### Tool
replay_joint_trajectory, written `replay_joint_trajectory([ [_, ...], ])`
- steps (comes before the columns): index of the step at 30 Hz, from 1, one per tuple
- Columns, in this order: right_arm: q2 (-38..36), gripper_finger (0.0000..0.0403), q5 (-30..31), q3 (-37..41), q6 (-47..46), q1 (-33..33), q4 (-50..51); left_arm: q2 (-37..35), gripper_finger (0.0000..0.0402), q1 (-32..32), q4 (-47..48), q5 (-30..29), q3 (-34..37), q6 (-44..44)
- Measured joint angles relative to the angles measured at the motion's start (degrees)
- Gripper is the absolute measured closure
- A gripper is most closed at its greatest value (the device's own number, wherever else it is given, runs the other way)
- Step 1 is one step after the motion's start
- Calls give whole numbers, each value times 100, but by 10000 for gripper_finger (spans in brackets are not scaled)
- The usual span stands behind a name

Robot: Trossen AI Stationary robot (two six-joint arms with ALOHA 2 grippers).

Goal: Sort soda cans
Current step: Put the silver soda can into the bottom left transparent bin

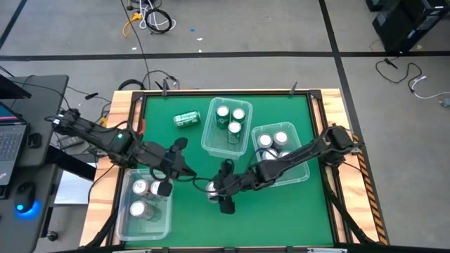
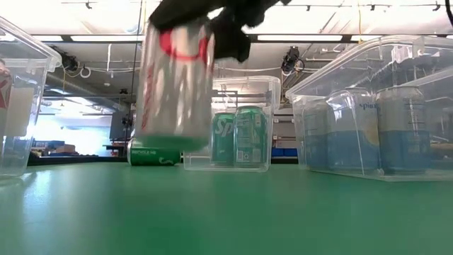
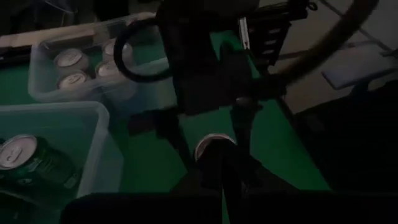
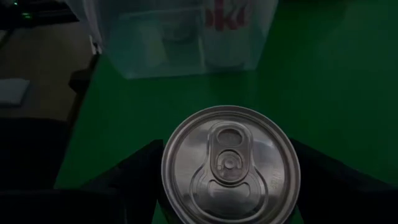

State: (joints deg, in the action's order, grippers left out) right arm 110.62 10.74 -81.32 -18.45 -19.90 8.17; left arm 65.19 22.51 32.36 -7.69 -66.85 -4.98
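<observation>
A: Start at the table's left edge. What sits there?

B: A clear left bin (image 1: 121, 211) at about eight o'clock on the green table (image 1: 281, 218), with three silver-topped cans (image 1: 139, 187) in it. Just past it toward the centre, the left gripper (image 1: 184, 171) hovers with its fingers pressed together, nothing between them.

A: And the can being handled?

B: Just below the table's centre — the silver-white can (image 2: 175, 81) with red lettering stands between the right gripper's (image 1: 219, 188) fingers, which sit spread wide against its sides. In the low view it hangs tilted, its base clear of the mat. The right wrist view looks straight down on its lid (image 4: 230, 165), dark fingers (image 4: 134, 171) flanking it.

A: Farther along?

B: A green can (image 1: 187, 119) lies on its side at eleven o'clock. The middle bin (image 1: 209, 137) at twelve holds three green cans (image 1: 223, 112). The right bin (image 1: 299, 172), at about three o'clock, holds the blue cans (image 2: 402, 127) — the right arm crosses over it.
</observation>
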Motion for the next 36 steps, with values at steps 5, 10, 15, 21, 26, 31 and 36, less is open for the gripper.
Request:
replay_joint_trajectory([
  [5, 421, 118, 20, 0, -257, -2, -286, 22, 401, 340, 31, -282, 0, -181],
  [10, 619, 118, 336, -22, -280, -2, -470, 22, 401, 659, 40, -511, 0, -284],
  [15, 612, 105, 355, -21, -346, 17, -516, 81, 400, 778, 120, -524, 0, -441],
  [21, 446, 18, 317, -20, -407, 19, -514, 135, 384, 799, 345, -291, 0, -574],
  [26, 168, 28, 317, -291, -275, 11, -33, 133, 366, 785, 346, -277, 4, -547],
  [31, -261, 52, 317, -788, -258, -39, 907, 150, 348, 718, 220, -315, 2, -431],
  [36, -682, 159, 894, -1062, -289, -193, 2143, 381, 356, 603, 198, -625, 0, -889],
])
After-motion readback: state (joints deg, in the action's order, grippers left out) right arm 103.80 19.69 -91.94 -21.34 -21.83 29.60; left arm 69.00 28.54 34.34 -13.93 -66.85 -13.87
